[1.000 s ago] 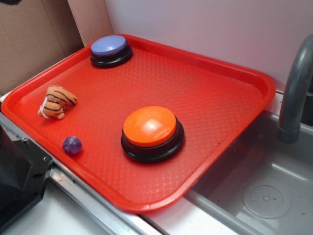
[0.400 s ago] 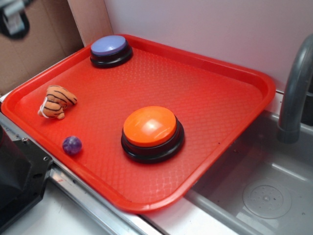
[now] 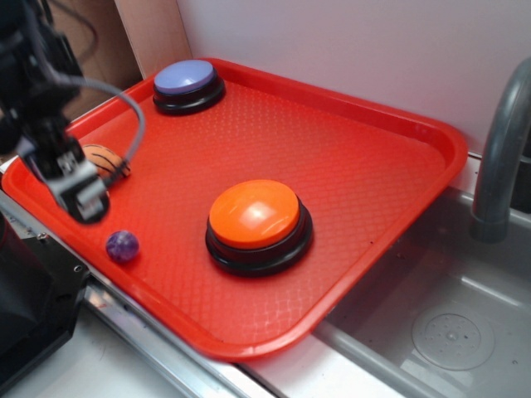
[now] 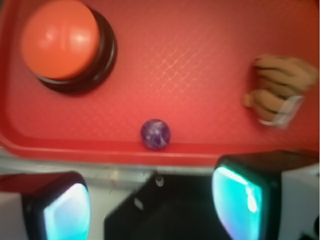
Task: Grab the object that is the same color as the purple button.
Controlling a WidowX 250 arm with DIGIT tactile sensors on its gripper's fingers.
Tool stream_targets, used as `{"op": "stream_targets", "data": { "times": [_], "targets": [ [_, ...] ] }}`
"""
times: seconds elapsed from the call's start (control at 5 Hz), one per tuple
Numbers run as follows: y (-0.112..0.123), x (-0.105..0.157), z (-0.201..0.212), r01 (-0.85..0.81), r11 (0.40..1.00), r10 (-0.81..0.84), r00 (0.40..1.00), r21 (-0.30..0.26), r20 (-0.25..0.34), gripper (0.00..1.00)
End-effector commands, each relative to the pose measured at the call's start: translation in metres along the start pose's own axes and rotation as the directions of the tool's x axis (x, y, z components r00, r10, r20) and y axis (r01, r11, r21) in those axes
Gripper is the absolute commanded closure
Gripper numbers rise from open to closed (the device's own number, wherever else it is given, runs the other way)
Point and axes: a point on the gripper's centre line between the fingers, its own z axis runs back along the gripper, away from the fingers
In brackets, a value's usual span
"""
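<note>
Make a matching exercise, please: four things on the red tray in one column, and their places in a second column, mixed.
1. purple button
2. orange button
3. purple ball
4. tiger toy

a. partly hidden behind the arm
b. far corner of the tray
c. by the tray's near rim
d. middle of the tray

Pairs: 1-b, 2-d, 3-c, 4-a
</note>
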Motion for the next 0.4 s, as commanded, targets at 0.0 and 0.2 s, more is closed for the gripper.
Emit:
{"op": "stream_targets", "data": {
  "times": [0.0,0.2],
  "targets": [
    [-0.007,0.014,-0.065,0.047,0.998,-0.048,0.999,-0.033,-0.018,0.00],
    [-0.007,0.017,-0.076,0.050,0.998,-0.051,0.998,-0.028,-0.025,0.00]
  ]
}}
